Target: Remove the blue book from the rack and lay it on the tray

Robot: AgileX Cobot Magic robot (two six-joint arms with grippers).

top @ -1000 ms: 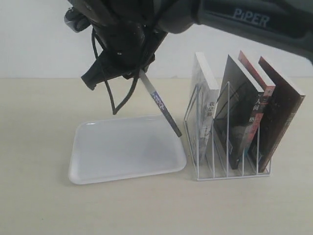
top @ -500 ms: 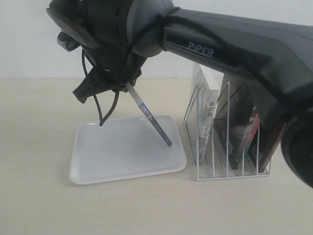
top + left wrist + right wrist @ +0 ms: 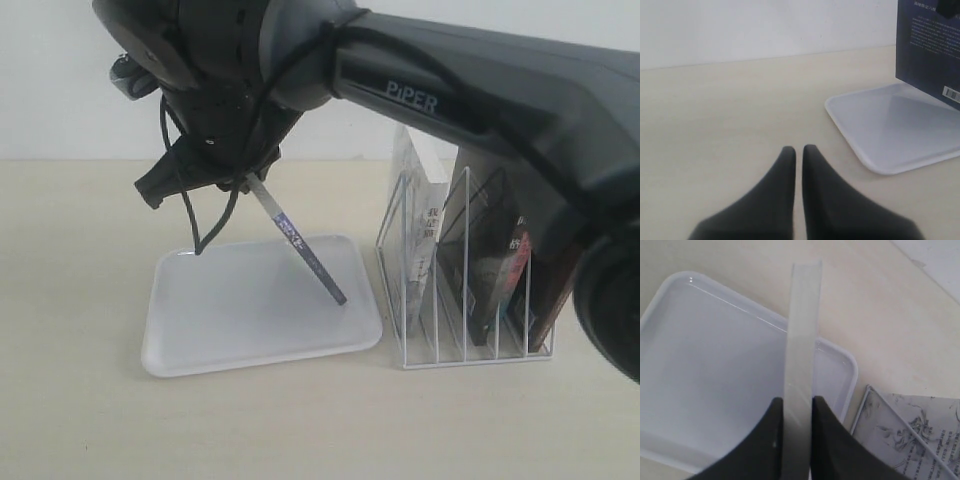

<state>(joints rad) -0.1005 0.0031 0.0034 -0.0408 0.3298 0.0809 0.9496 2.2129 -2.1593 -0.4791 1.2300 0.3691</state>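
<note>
My right gripper [image 3: 247, 181] is shut on the blue book [image 3: 300, 250], gripping it by its upper end. The book hangs tilted, spine toward the exterior camera, with its lower corner down over the right part of the white tray [image 3: 200, 335]. I cannot tell whether that corner touches the tray. The right wrist view shows the book's pale page edge [image 3: 802, 335] clamped between the fingertips of the right gripper [image 3: 797, 402], with the tray [image 3: 710, 365] beneath. In the left wrist view the left gripper [image 3: 798, 150] is shut and empty above the table, left of the tray [image 3: 890, 130] and the book's dark back cover [image 3: 930, 50].
The white wire rack [image 3: 415, 335] stands just right of the tray and holds four upright books [image 3: 500, 250]. The right arm [image 3: 480, 90] reaches across above the rack. A black cable [image 3: 205, 225] dangles from the wrist over the tray's back edge.
The right arm has carried the book leftward and a little lower. Its lower corner has gone from over the tray's right edge to farther in over the tray. The left gripper was already shut and has not moved.
</note>
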